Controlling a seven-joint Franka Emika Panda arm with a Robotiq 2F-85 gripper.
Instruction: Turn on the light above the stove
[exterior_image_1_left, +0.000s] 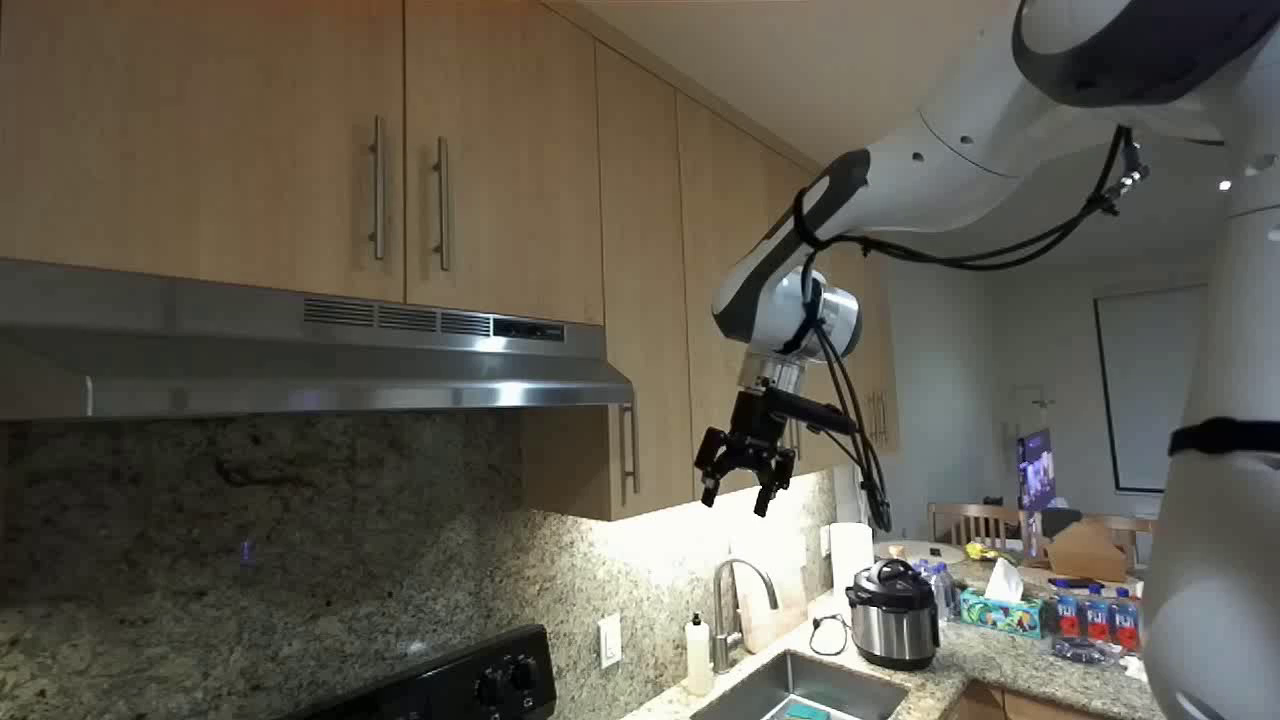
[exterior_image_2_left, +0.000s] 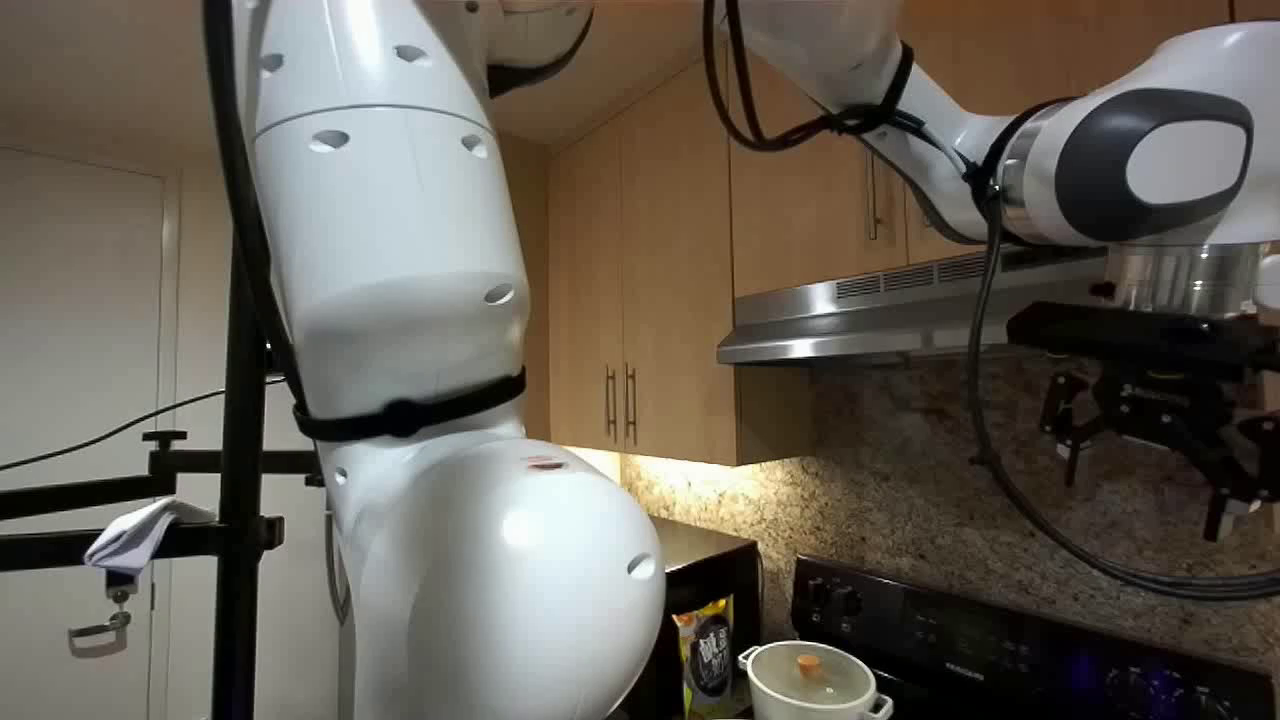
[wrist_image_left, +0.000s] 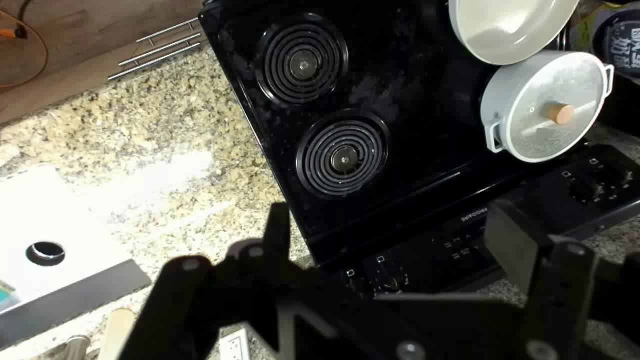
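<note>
Overhead, pale wooden cabinets (exterior_image_1_left: 500, 150) line the wall, with the white arm (exterior_image_1_left: 930, 185) reaching out in front of them. Lower down, the stone backsplash (exterior_image_1_left: 350, 540) looks dim behind the black stove (wrist_image_left: 415, 110). Above the stove hangs a steel range hood (exterior_image_1_left: 300, 375); the light should sit in its underside, hidden from every camera, and the dim stone suggests it is off. A lidded pot (wrist_image_left: 545, 127) rests on the stove, probably out of the way.

The end effector (exterior_image_1_left: 736, 499) points downward, jaws spread wide with nothing between them, touching nothing. It appears past the hood's end and lower than its front face, so I judge this to be the approach, with no switch pressed yet.

Smallest is the dark control strip (exterior_image_1_left: 528, 329) on the hood's front, just beside the vents (exterior_image_1_left: 407, 319). It likely carries the switch, though its buttons are too small to tell apart. Next should come a lift and a turn to face it, jaws narrowed, then a light push.
</note>
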